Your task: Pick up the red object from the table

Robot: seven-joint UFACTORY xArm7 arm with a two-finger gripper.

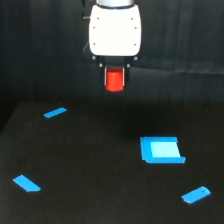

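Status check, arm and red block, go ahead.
Gripper shut on the red object, lifted clear above the table. Four blue pieces lie scattered below, untouched. Nothing in the way.

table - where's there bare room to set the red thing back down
Widest bare patch on the table: the middle, between the small blue strip, blue wedge and big blue block. Tighter at the exterior view's right, where the block and blue tab sit close.

Lab setup, black table (100, 200), dark backdrop (30, 50)
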